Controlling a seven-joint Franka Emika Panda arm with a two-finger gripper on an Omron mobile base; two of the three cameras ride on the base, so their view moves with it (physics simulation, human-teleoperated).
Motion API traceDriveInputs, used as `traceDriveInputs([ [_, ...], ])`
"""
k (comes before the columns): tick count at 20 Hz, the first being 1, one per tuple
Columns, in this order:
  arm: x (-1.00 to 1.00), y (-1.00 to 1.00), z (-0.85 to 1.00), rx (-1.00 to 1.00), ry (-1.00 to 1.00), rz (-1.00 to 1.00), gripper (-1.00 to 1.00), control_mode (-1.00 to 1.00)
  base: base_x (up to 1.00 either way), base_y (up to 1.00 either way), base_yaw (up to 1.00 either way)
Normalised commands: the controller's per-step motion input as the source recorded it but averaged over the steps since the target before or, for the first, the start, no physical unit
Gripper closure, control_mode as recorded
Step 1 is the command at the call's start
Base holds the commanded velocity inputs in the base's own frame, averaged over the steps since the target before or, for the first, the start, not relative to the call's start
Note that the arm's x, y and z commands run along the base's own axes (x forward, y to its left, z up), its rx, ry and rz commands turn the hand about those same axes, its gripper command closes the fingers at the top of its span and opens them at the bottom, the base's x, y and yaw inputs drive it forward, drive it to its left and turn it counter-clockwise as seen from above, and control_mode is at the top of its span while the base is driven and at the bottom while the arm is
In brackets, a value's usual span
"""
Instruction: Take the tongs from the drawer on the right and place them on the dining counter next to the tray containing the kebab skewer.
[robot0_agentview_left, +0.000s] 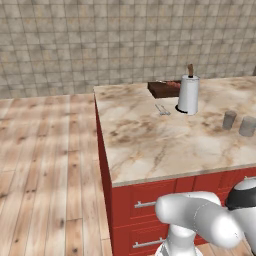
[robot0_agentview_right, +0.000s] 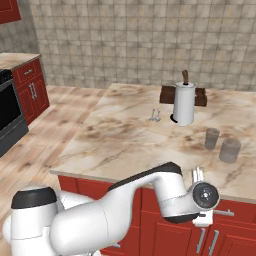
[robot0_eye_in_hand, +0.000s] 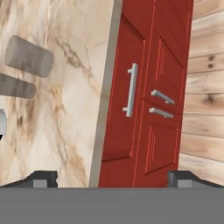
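The dining counter (robot0_agentview_left: 150, 145) has a beige veined marble top on a red base. At its far side lies the dark brown tray (robot0_agentview_left: 164, 89) (robot0_agentview_right: 200, 96), partly behind a paper towel roll; the kebab skewer is too small to make out. My gripper (robot0_agentview_right: 198, 175) (robot0_eye_in_hand: 111, 179) hangs open and empty at the counter's near edge, facing the red front. The right drawer (robot0_eye_in_hand: 124, 96) is shut, and its silver bar handle (robot0_eye_in_hand: 130, 89) is a short way ahead of my fingertips (robot0_eye_in_hand: 43, 178). The tongs lie left of the paper towel roll.
A white paper towel roll (robot0_agentview_left: 188, 94) (robot0_agentview_right: 183, 103) stands before the tray. A small silvery utensil (robot0_agentview_left: 162, 109) (robot0_agentview_right: 155, 116) lies left of it. Two grey cups (robot0_agentview_left: 229, 120) (robot0_agentview_right: 212, 138) (robot0_eye_in_hand: 28, 57) stand near the counter's right front. Two cabinet door handles (robot0_eye_in_hand: 162, 97) sit below the drawer. Wooden floor (robot0_agentview_left: 45, 165) lies left.
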Motion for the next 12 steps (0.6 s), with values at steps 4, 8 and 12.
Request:
traceDriveInputs([
  [4,-0.05,-0.03,-0.18,0.07,-0.09,0.0,-1.0,-1.0,0.0,0.0,0.0],
  [8,-0.06,-0.06,-0.17,0.06,-0.06,-0.01,-1.0,-1.0,0.0,0.0,0.0],
  [12,0.0,-0.1,-0.1,0.05,0.0,-0.02,-1.0,-1.0,0.0,0.0,0.0],
])
